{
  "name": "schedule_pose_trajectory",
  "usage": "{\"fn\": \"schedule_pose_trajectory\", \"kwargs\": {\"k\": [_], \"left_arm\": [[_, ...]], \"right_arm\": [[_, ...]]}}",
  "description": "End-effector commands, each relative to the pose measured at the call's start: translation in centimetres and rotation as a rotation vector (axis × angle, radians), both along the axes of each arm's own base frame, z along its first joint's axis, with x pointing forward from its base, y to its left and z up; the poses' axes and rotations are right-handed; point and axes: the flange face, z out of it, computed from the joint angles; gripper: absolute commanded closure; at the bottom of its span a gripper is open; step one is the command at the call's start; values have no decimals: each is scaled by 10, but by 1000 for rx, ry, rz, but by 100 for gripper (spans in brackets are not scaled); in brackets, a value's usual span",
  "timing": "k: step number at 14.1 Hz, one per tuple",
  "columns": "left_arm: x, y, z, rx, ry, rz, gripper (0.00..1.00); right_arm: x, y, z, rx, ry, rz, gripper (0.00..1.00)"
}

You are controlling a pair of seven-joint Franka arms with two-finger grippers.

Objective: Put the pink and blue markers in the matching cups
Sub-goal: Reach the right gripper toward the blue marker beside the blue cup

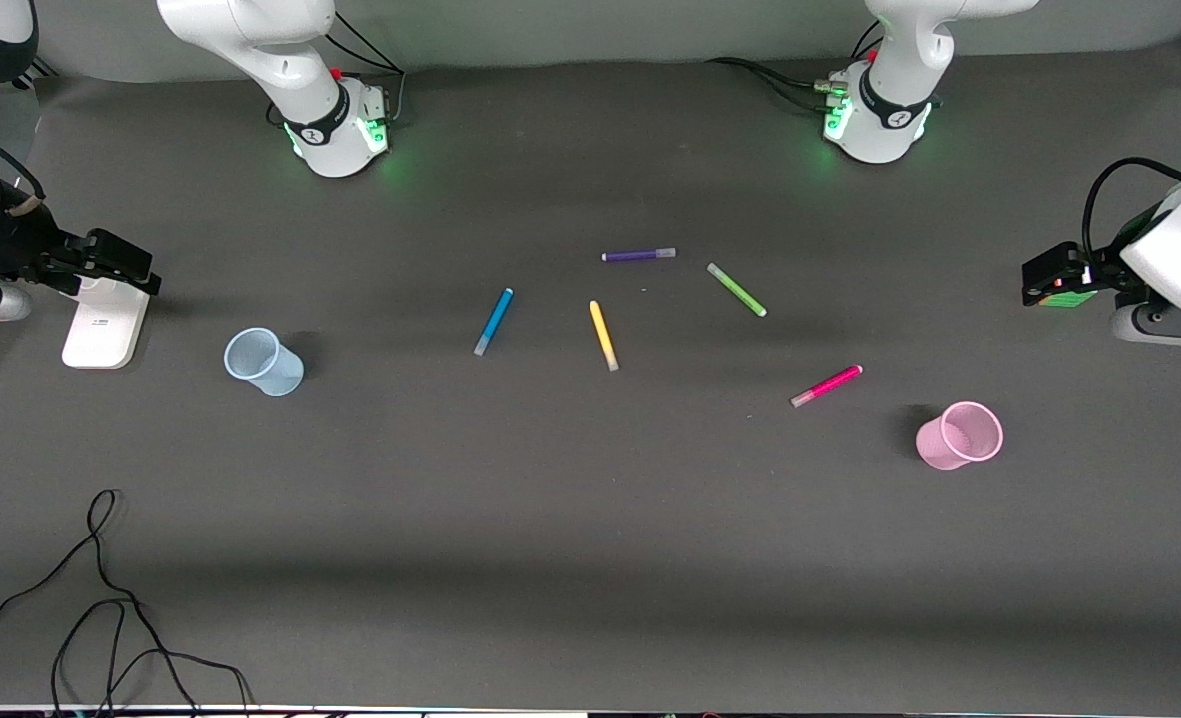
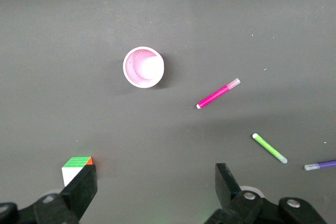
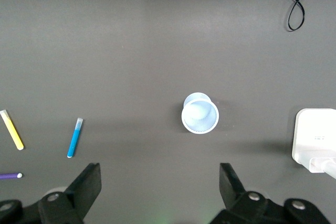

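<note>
**Both arms parked, nothing picked yet**

Left gripper [image 2: 152,192]: fingers spread wide, empty, held high at the left arm's end of the table. A small coloured cube [image 2: 77,167] sits under it. Right gripper [image 3: 160,190]: also wide apart, empty, up over the right arm's end, above a white block [image 1: 105,322].

Landmark: yellow marker [image 1: 603,335], mid-table.
- Blue marker [image 1: 494,321] lies flat beside it, toward the right arm's end; blue cup [image 1: 264,361] stands upright well past that, same direction.
- Pink marker [image 1: 827,385] lies flat toward the left arm's end, a little nearer the camera; pink cup [image 1: 960,435] stands upright past it, nearer again.
- Purple marker [image 1: 638,255] and green marker [image 1: 736,289] lie farther from the camera than the yellow one. Neither is wanted.

Step, as I judge it: the very start. Both cups are empty.

Next move calls for either gripper to descend over its own side's marker, turn its fingers across the barrel, and pinch near the middle. Left arm suits pink, right suits blue.
</note>
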Motion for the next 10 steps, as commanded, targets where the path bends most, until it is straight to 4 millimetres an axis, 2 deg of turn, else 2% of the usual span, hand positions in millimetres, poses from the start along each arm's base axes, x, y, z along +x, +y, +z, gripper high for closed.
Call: {"fn": "schedule_pose_trajectory", "kwargs": {"k": [1,3,4,5,7,10], "left_arm": [[-4,-2,7,-7,4,20,0],[-4,-2,7,-7,6,17,0],[-3,-2,7,-7,4,17,0],[-2,-1,8,-8,3,17,0],[-1,-2,5,-8,7,6,0],[-2,-13,2,-12,15,-12,0]], "right_arm": [[4,2,-4,20,-1,-1,0],[4,7,-8,20,7,5,0],[3,11,-17,33,26,7,0],[4,20,-31,98,56,2,0],[25,40,-71,186,91,-100,0],[53,97,-135,211,154,-214,0]]}}
